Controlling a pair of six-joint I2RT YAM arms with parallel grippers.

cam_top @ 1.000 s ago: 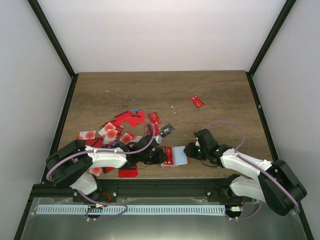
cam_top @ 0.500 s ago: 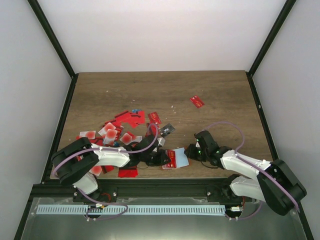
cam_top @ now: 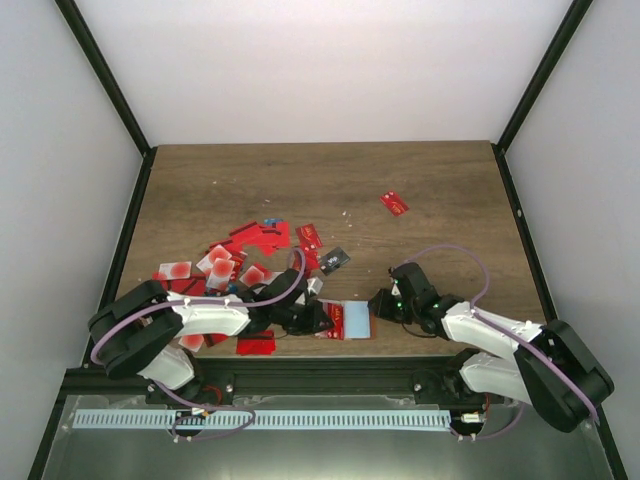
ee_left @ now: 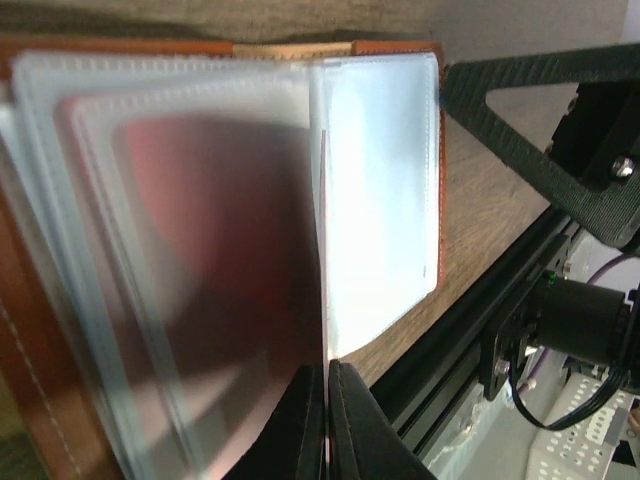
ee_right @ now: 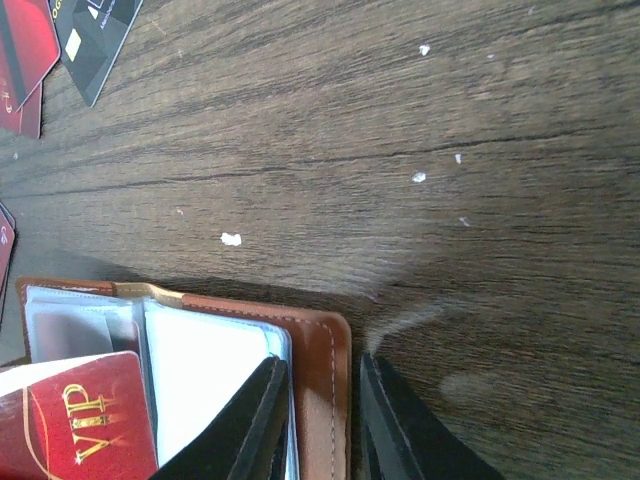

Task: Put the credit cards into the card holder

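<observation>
The credit cards [cam_top: 235,262] are heaped at near left. The left gripper [cam_top: 320,318] is pressed together on a red card over the open card holder [cam_top: 356,320], at near centre. Its right cover edge is pinched by the right gripper [cam_top: 378,304].

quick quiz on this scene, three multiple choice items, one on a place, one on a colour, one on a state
1. Where does the card holder lie?
A on the card pile
B at the near edge, between the left gripper and the right gripper
C in the far right corner

2. The lone card out to the right is:
A blue
B white
C red

3. The card holder is:
A open
B folded shut
C hidden under cards

Key: 1 B, the top view shows it between the two grippers; 2 C, it is plainly red; 3 A, its clear sleeves show in both wrist views.
</observation>
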